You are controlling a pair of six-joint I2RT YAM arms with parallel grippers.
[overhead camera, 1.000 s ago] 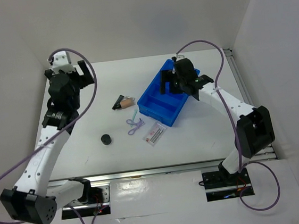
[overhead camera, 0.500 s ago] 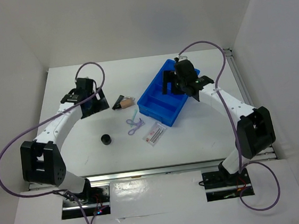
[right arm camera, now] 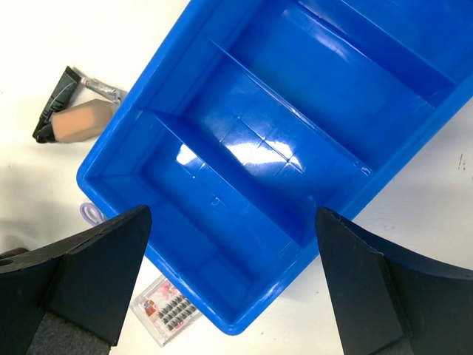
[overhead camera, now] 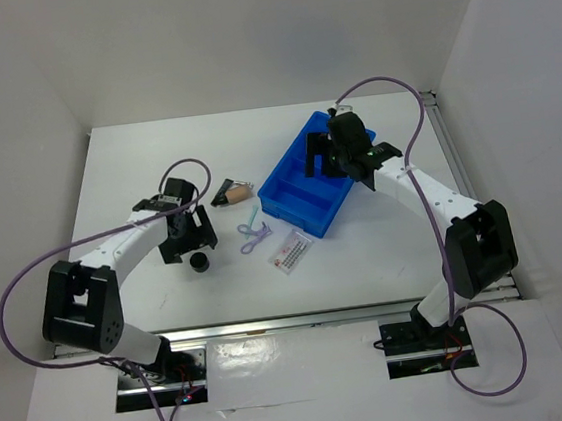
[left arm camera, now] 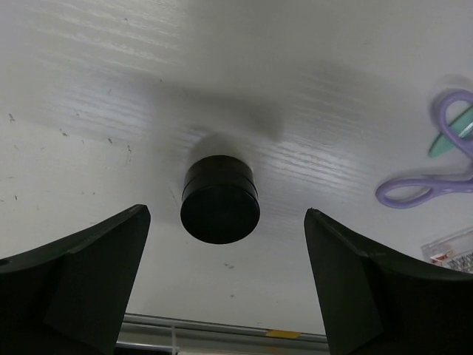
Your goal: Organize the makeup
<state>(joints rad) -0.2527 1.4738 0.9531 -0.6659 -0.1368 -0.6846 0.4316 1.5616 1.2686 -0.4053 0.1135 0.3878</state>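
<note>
The makeup lies loose on the white table left of the blue tray (overhead camera: 332,193). A small black round jar (overhead camera: 200,262) sits nearest the front. My left gripper (overhead camera: 190,242) hovers just behind it, open; in the left wrist view the jar (left arm camera: 220,201) lies ahead of the wide-apart fingers (left arm camera: 96,259), untouched. A tan-and-black tube (overhead camera: 232,191), a lilac looped tool (overhead camera: 252,235) and a flat packet with red print (overhead camera: 290,251) lie between jar and tray. My right gripper (overhead camera: 324,156) hangs open above the tray (right arm camera: 111,159), holding nothing.
The tray's four compartments hold nothing. White walls enclose the table at the back and both sides. A metal rail (left arm camera: 222,329) runs along the near edge, just in front of the jar. Purple cables loop from both arms.
My left arm has swung from the back left corner forward and down to the black jar. The right arm has stayed over the tray.
</note>
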